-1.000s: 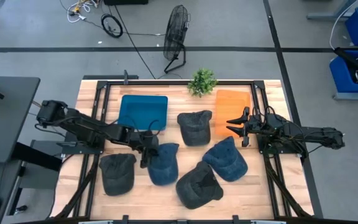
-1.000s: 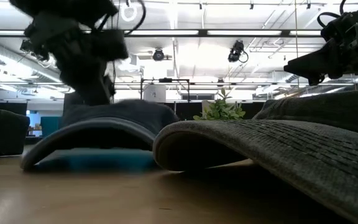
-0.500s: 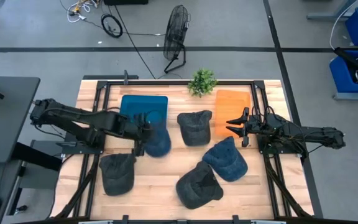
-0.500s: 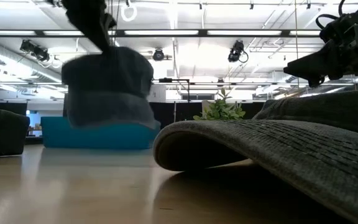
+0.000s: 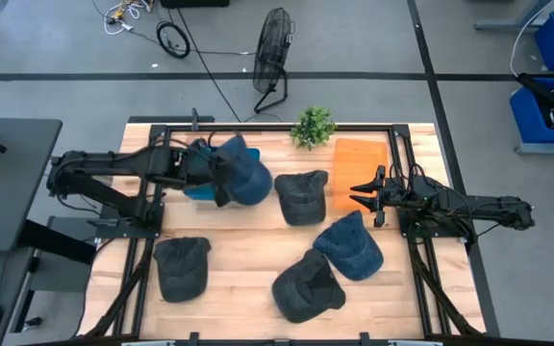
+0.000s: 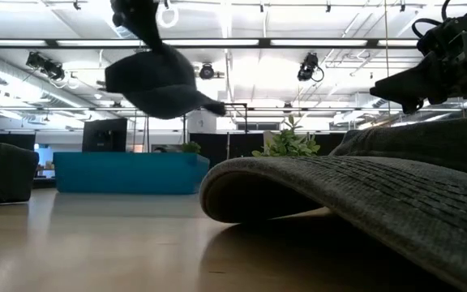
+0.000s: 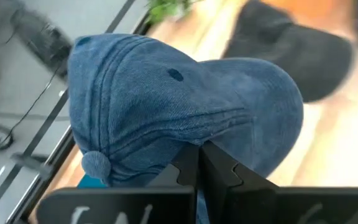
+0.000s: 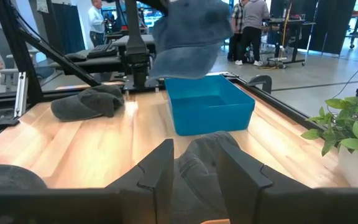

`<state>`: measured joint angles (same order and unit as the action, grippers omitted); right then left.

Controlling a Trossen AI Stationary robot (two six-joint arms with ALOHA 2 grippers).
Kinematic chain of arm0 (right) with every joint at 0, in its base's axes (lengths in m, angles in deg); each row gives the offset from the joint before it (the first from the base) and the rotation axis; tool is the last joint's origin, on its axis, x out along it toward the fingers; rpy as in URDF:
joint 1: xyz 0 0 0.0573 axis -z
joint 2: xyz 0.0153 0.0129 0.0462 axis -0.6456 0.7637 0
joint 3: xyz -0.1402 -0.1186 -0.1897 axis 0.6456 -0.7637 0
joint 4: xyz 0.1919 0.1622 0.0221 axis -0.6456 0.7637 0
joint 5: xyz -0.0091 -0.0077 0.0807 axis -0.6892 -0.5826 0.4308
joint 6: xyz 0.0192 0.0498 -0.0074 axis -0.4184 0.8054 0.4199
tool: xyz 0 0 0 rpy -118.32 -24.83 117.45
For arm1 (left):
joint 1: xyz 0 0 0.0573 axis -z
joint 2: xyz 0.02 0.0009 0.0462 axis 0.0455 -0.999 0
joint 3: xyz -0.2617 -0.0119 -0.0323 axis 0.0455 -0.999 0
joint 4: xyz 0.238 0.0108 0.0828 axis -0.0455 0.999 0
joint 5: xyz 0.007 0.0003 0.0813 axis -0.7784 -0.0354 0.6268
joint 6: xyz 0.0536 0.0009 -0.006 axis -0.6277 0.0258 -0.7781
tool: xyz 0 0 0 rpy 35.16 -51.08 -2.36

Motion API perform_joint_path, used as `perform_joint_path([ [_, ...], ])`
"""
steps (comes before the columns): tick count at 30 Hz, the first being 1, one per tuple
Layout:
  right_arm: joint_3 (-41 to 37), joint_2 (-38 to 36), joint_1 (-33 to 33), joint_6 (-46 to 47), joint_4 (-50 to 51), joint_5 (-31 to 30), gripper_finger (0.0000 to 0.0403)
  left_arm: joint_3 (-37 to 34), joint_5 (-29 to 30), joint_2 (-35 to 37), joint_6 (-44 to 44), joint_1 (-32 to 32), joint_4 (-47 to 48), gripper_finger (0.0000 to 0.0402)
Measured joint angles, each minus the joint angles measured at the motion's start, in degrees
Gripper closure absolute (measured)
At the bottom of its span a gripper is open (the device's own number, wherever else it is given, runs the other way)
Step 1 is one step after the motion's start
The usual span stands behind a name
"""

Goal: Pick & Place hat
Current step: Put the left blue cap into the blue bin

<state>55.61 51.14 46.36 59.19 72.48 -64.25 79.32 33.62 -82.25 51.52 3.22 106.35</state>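
Observation:
My left gripper (image 5: 217,179) is shut on a blue denim cap (image 5: 246,174) and holds it in the air over the blue bin (image 5: 198,154), which the cap partly hides. In the low view the cap (image 6: 156,81) hangs well above the bin (image 6: 128,172). My right gripper (image 5: 359,192) is open and waits by the near edge of the orange bin (image 5: 360,161), touching nothing; in its wrist view the fingers (image 8: 157,171) stand over a dark grey cap (image 8: 207,155). My left gripper pinches a fold of the cap's crown cloth (image 7: 191,134) between its two shut fingers (image 7: 188,168), a little away from the top button (image 7: 95,165). The cap is lifted clear and hangs below the gripper (image 6: 140,20), with its brim (image 6: 213,105) pointing sideways.
Several other caps lie on the wooden table: a dark grey one (image 5: 301,197) at the middle, a blue one (image 5: 349,246), and dark ones near the front (image 5: 307,285) and front left (image 5: 181,267). A potted plant (image 5: 313,125) stands at the far edge. People stand beyond the table.
My left gripper has lifted the blue cap off the table beside the front-left dark cap and carried it up and toward the far edge, over the blue bin. The cap is now clear of the table and has turned as it rose.

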Motion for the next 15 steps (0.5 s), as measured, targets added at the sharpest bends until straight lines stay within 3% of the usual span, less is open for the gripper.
perform_joint_path([
  [8,0.00,0.00,0.00,0.00,0.00,0.00,0.0282,-2.99,4.43,-0.42,9.57,-6.18,6.46,0.0391],
  [15,0.00,0.00,0.00,0.75,0.00,0.03,0.0282,-13.07,4.45,-0.42,10.89,-10.23,-4.25,0.0389],
])
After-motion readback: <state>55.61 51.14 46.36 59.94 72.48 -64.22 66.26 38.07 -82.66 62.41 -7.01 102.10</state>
